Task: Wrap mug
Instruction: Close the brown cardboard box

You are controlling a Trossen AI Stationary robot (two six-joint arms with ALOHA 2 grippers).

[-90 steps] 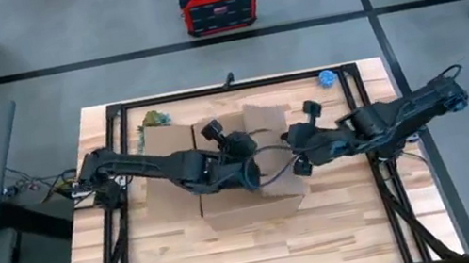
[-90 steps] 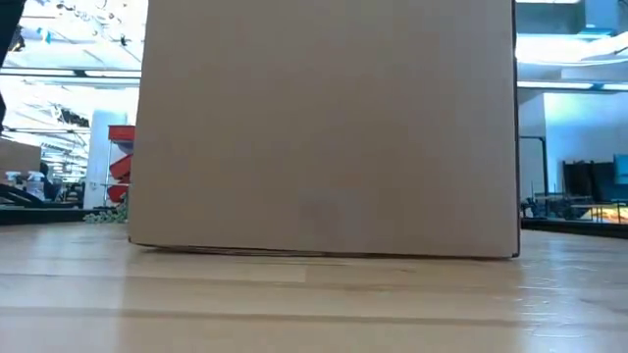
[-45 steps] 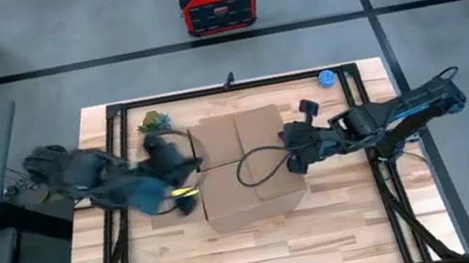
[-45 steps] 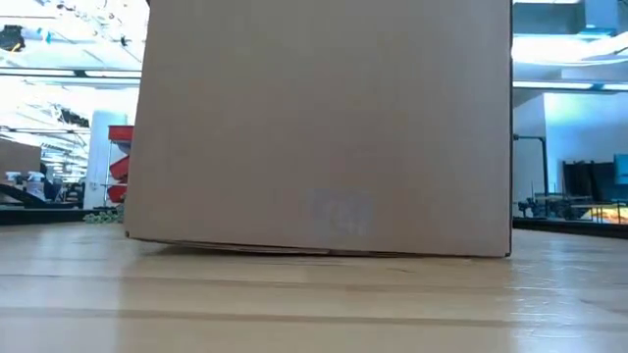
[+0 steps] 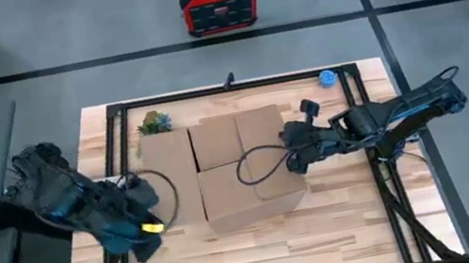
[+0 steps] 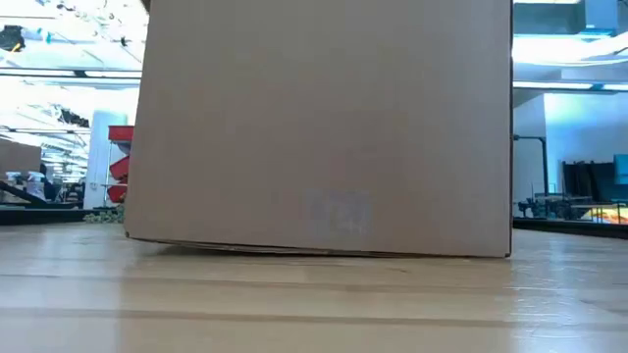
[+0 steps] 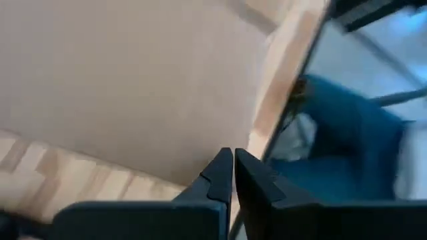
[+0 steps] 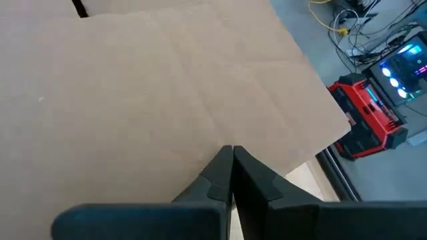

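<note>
A brown cardboard box (image 5: 251, 181) stands in the middle of the table and fills the low view (image 6: 324, 127). Two of its top flaps (image 5: 238, 139) lie folded over, and one flap (image 5: 171, 175) is spread out to the left. The mug is hidden. My right gripper (image 5: 295, 161) is shut over the box's right top edge, seen above bare cardboard (image 8: 167, 87) in the right wrist view (image 8: 232, 155). My left gripper (image 5: 143, 239) is shut near the table's left edge, away from the box; its wrist view (image 7: 233, 159) shows cardboard beyond it. My right gripper's shut fingertips (image 8: 223, 160) stand over the box's top flap near its right edge (image 8: 313, 143), coming level from the table's right side. I cannot tell whether they touch the cardboard.
A black cable (image 5: 255, 168) loops from the right arm over the box top. A small green-yellow thing (image 5: 154, 121) and a blue thing (image 5: 327, 78) lie by the far edge. Black frame rails (image 5: 117, 137) run along the table's sides. A red device (image 5: 217, 2) stands on the floor beyond.
My left gripper has drawn back from over the box's top toward the table's left and near edges, clear of the box. The folded top flaps now show uncovered. My right gripper has kept its place at the box's right side.
</note>
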